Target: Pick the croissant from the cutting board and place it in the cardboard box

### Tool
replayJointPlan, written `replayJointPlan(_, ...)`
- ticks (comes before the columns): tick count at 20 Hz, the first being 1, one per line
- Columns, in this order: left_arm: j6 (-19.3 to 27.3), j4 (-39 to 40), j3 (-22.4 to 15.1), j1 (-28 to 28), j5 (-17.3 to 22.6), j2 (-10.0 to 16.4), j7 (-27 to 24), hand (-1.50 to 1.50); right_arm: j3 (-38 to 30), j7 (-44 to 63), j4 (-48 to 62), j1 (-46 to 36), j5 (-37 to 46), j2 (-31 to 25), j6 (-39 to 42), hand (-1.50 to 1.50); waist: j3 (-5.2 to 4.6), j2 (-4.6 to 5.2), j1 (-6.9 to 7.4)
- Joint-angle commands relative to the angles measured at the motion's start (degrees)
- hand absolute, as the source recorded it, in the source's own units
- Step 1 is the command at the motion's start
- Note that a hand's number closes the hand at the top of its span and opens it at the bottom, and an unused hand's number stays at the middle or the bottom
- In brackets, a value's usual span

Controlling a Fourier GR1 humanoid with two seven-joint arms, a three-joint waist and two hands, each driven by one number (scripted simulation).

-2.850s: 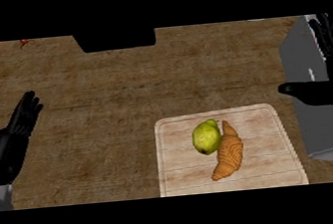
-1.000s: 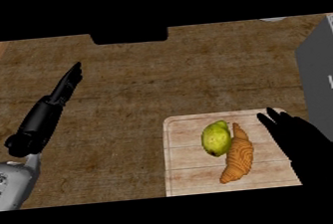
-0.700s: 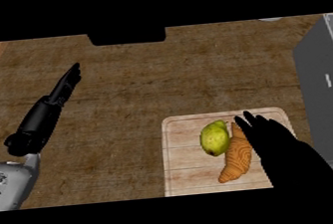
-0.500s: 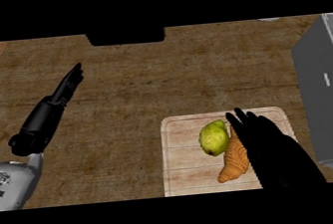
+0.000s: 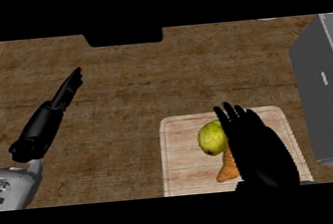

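An orange-brown croissant (image 5: 227,167) lies on the pale wooden cutting board (image 5: 184,155) at the lower middle right; only its lower end shows. My right hand (image 5: 255,146) hangs over it with straight fingers pointing away from me, covering most of the croissant. A yellow-green fruit (image 5: 211,137) lies just left of that hand on the board. My left hand (image 5: 50,116) is at the left, fingers straight and pointing up and right, holding nothing. The cardboard box shows at the right edge.
The grey cardboard box stands along the right edge. A dark object (image 5: 124,37) sits at the top middle. The brown wooden counter (image 5: 138,96) stretches between my hands.
My right hand has slid left across the board until it covers the croissant. The left hand has stayed still since one second ago.
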Motion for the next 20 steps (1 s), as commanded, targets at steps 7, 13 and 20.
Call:
replayJointPlan(7,-0.3,-1.2,0.4,2.0,-1.6,-1.0,-0.4,0.0,-1.2,9.5,8.2,0.0,5.7,6.2,6.6,-1.5,0.07,0.07,0.03)
replayJointPlan(13,-0.3,-1.2,0.6,0.5,-3.4,-3.0,1.8,0.0,-2.6,2.1,8.7,6.0,8.9,6.2,5.6,-1.5,0.14,0.08,-0.36)
replayJointPlan(20,-3.1,-1.2,4.3,0.6,-2.5,-1.9,1.3,0.0,-3.1,0.0,12.6,8.7,15.0,9.5,4.5,-1.5,0.14,0.06,-0.31)
